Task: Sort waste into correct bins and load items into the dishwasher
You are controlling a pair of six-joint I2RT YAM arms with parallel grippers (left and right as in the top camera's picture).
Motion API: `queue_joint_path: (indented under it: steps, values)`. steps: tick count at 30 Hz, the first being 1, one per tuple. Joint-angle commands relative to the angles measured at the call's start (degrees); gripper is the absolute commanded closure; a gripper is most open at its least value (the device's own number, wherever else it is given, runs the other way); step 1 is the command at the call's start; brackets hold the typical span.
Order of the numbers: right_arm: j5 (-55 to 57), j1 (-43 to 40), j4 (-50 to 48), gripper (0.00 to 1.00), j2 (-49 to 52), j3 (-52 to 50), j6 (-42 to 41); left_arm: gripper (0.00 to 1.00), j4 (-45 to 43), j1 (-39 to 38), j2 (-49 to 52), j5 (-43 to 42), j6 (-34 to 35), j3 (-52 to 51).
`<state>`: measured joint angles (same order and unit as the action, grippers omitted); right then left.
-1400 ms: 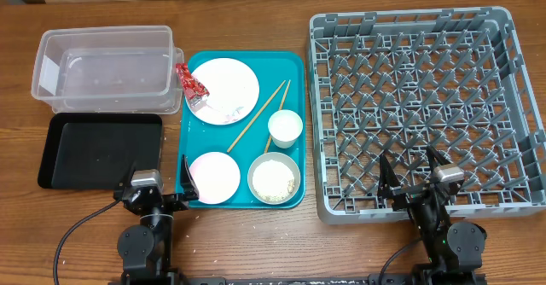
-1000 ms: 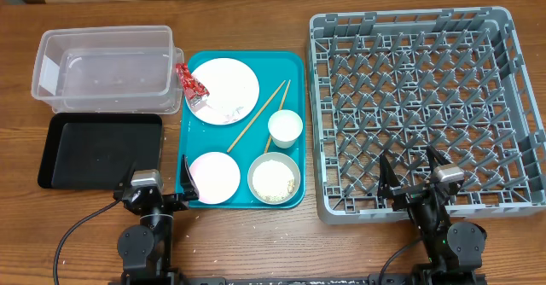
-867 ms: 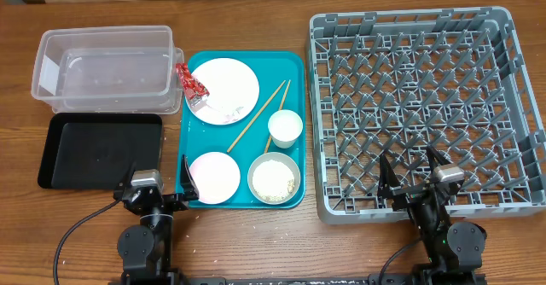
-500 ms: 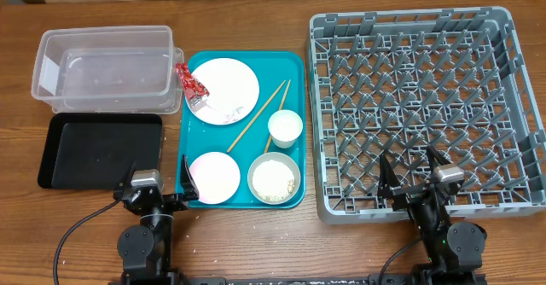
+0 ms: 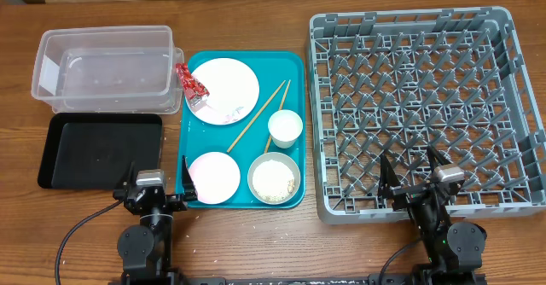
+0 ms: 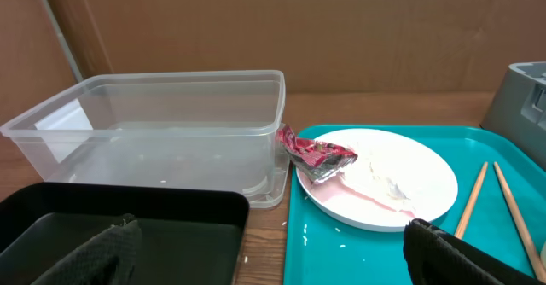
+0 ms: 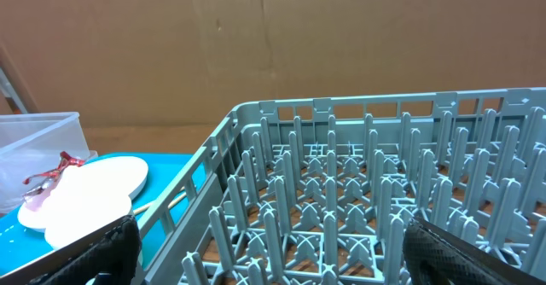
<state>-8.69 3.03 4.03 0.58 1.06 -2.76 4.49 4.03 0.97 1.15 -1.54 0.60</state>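
Note:
A red wrapper (image 5: pixel 190 80) lies at the left rim of a white plate (image 5: pixel 226 84) on the teal tray (image 5: pixel 294 67). It also shows in the left wrist view (image 6: pixel 311 151), beside white tissue (image 6: pixel 382 176) on the plate (image 6: pixel 426 195). Two chopsticks (image 5: pixel 258 114), a white cup (image 5: pixel 285 127), a pale pink plate (image 5: pixel 213 177) and a bowl of rice (image 5: pixel 274 180) share the tray. The clear tub (image 5: pixel 107 70) and black tray (image 5: pixel 101 148) stand left. The grey rack (image 5: pixel 426 106) is right. My left gripper (image 5: pixel 156 183) is open over the black tray's near right corner. My right gripper (image 5: pixel 411 178) is open over the rack's near edge.
A strip of wooden table shows between my left fingers (image 6: pixel 94 255). The right wrist view shows the rack's upright pegs (image 7: pixel 358 191) close ahead, with the white plate (image 7: pixel 85 187) far left. A brown cardboard wall stands behind the table.
My left gripper has not moved. Nothing else has moved.

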Motion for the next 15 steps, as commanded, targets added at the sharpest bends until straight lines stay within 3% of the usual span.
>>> queue_joint_path:
  steps: [1,8,15]
  values:
    - [0.5,-0.2,-1.4,0.00,-0.4,-0.6,0.0,0.00,-0.2,-0.3,-0.4,0.7,-1.1,-0.3]
    - [-1.5,-0.2,-10.6,0.00,-0.4,-0.5,-0.4,0.00,-4.1,-0.3,-0.4,-8.8,-0.9,-0.3]
    - [-3.0,-0.2,-6.9,0.00,-0.4,6.0,-0.4,0.00,-12.8,-0.3,0.0,-9.8,-1.1,2.4]
